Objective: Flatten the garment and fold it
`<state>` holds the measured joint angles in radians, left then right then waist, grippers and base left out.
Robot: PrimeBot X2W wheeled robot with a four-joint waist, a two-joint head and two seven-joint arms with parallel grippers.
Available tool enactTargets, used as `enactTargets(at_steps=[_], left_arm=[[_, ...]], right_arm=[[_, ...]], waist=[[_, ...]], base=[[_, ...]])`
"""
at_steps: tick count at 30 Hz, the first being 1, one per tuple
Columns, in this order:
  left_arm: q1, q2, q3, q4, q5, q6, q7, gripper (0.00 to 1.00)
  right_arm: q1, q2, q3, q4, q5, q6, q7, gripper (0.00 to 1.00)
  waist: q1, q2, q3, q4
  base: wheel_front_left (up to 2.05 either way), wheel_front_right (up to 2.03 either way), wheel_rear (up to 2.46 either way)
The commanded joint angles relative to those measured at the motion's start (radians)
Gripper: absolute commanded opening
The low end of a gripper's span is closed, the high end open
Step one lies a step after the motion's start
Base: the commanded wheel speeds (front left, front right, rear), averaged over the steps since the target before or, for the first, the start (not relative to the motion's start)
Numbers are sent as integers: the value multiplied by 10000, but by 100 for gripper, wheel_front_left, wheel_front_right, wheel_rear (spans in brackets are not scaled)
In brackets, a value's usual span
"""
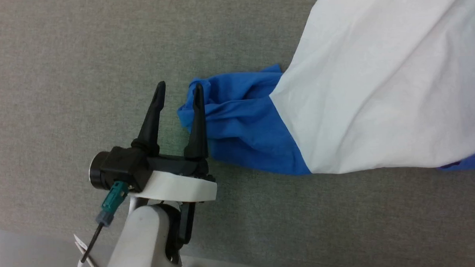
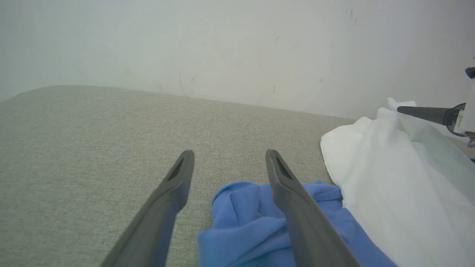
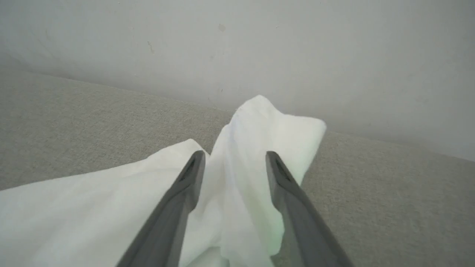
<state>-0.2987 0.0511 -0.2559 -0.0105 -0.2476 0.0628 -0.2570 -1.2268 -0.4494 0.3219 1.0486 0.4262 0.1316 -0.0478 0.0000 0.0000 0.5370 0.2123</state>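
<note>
Grey woven surface (image 1: pixel 57 57) meets a pale wall (image 2: pixel 222 44).

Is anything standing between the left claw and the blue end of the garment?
Nothing visible does. The open left claw is right at the blue end of the garment, which lies uncovered on the grey surface.

1. place: a plain robot test room or lab, as far as can be told.
2. work surface (image 1: pixel 57 57): wide, flat, covered in grey-green woven fabric.
3. wall (image 2: pixel 237 44): bare, pale, lightly scuffed, directly behind the surface.
4. left gripper (image 1: pixel 179 87): on a pale arm, with a teal cable plug (image 1: pixel 113 197).
</note>
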Motion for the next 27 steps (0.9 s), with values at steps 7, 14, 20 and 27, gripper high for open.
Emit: enactTargets(at_steps=[7,14,20,27], left_arm=[[326,-9,450,321,270,-91,-47,100],[1182,-9,1060,709,525,-261,-47,100],[2125,-9,1601,914,633,-420,-47,100],[2808,-9,1881,1175,670,-503,-47,100]], right_arm=[[1271,250,854,-57,827,-9,-1129,100],[3009,173,1222,-1190,1224,-9,-2076,100],[5487,323,412,-3576,789,-9,-2134,100],[8866,1112,-1117,-6508,-362,-9,-2074,100]], waist=[[0,0,-1328,-797],[0,0,-2825,-1473],[0,0,-3893,-2124],[0,0,-4514,-2638]], base=[[0,0,0],[0,0,0],[0,0,0],[0,0,0]])
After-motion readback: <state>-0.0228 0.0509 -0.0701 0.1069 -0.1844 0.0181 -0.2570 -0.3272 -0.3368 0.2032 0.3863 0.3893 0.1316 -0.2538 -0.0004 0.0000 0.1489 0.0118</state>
